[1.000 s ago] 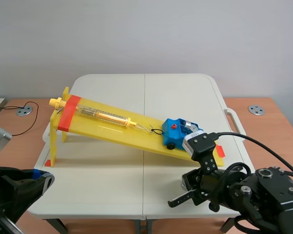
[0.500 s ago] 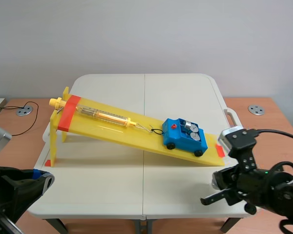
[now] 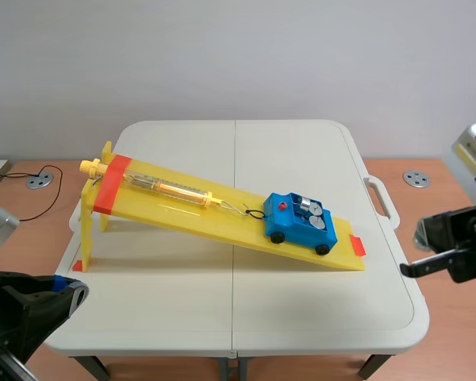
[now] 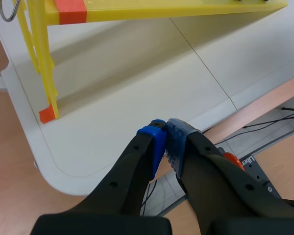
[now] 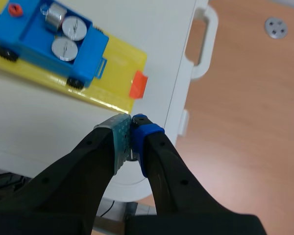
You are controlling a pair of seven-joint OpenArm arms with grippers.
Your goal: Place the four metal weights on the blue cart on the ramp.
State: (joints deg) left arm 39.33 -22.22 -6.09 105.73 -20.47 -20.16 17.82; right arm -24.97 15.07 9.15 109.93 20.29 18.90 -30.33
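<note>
Scene view: spotted the cart (image 3: 301, 223) low on the ramp (image 3: 182, 208), weights (image 3: 311, 211) already aboard.

Left wrist: found the left tool (image 4: 165, 142) pressed together, empty, over the desk (image 4: 112, 98) edge.

Right wrist: ditto the right tool (image 5: 131, 129), pinching nothing, near the ramp's low end.

Guessing dense, slick metal. Pinch across the round sides and go gentle, since wheels roll.

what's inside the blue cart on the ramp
The blue cart holds metal weights: three show in the right wrist view, two upright, one apparently on its side. A fourth is not visible; it may be hidden behind these.
</note>
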